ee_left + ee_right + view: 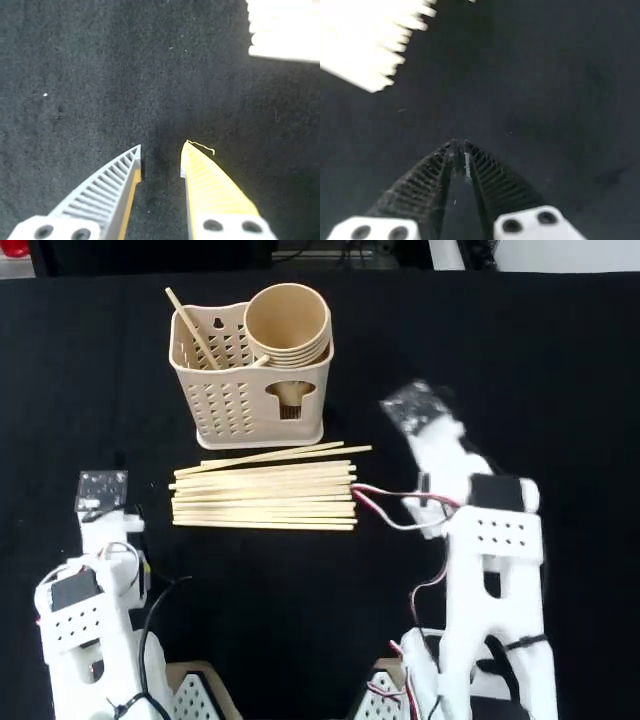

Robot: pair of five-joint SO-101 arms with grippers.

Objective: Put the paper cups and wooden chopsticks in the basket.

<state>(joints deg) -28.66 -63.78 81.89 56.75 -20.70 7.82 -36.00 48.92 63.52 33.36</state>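
Observation:
A beige perforated basket stands at the back of the black table. A stack of paper cups sits in its right half, and a chopstick leans in its left half. A pile of several wooden chopsticks lies flat in front of the basket. My left gripper hovers over bare cloth left of the pile, slightly open, with nothing between its grey and yellow fingers. My right gripper is shut on nothing over the cloth right of the pile. Chopstick ends show in both wrist views.
The left arm stands at the front left and the right arm at the front right, with red and white wires near the pile's right ends. Black cloth covers the table all around.

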